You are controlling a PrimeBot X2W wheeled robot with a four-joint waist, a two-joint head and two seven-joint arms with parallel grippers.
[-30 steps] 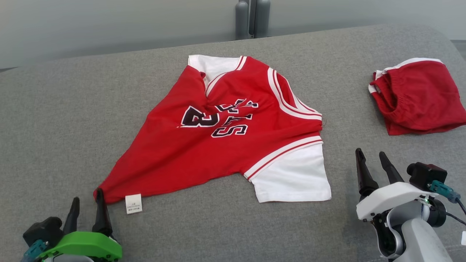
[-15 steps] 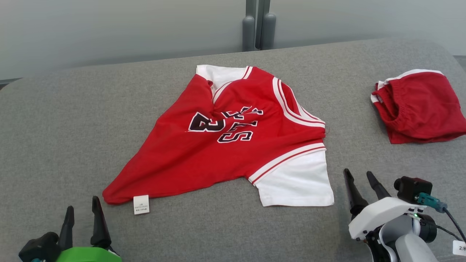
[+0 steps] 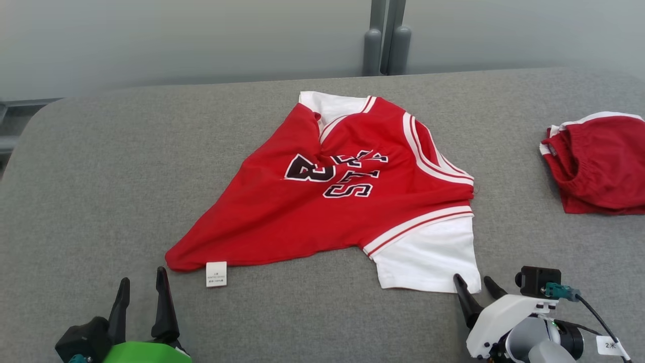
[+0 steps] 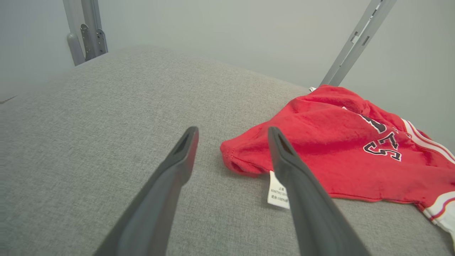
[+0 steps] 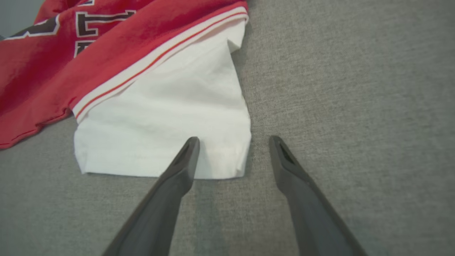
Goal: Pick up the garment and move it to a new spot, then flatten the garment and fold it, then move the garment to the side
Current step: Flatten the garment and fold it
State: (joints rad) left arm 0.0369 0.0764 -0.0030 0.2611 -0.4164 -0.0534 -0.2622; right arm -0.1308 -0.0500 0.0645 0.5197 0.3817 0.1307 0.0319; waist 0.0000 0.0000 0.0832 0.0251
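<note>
Where it lies rumpled on the grey woven cushion (image 3: 101, 176), we see a soft red jersey (image 3: 327, 212) (white sleeves, black lettering); our left gripper (image 3: 143, 276) and right gripper (image 3: 471, 278) gape, empty.

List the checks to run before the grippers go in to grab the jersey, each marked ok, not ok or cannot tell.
1. The jersey lies flat: not ok, it is twisted and its lettering is bunched.
2. The left gripper is open and empty: ok.
3. The right gripper is open and empty: ok.
4. The red hem corner sits ahead, between the left gripper's fingers: ok.
5. The corner of the white sleeve sits between the right gripper's fingers: ok.
6. The red shorts lie apart from the jersey: ok.
</note>
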